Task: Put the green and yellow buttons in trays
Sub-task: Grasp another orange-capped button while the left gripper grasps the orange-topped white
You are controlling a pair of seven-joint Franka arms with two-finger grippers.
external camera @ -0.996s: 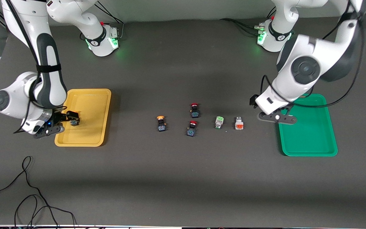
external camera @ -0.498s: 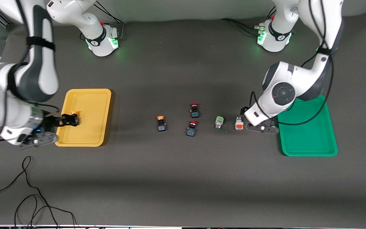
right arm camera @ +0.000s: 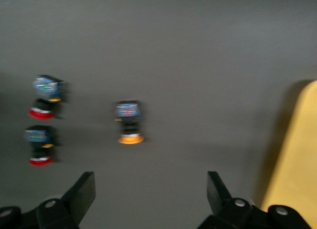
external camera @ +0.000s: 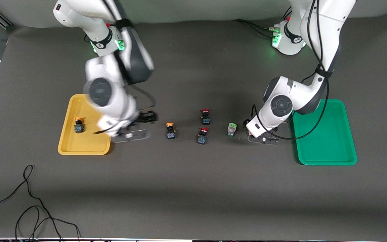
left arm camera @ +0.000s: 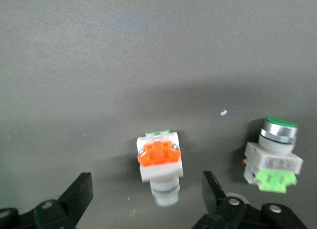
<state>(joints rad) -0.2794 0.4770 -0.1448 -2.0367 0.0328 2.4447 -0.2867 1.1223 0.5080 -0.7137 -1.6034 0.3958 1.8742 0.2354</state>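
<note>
Over the orange-and-white button on the bench, the left end effector hangs released, fingers straddling it; the green button sits just beside one finger and could get knocked as the fingers drop. Between the yellow tray, which holds one yellow button, and the other yellow button, the right end effector is released; two red-capped switches nearby invite a wrong pick. Toward the left arm's end, the green tray holds nothing.

A matt grey table surface is seen; the green tray looks like smooth glossy plastic
</note>
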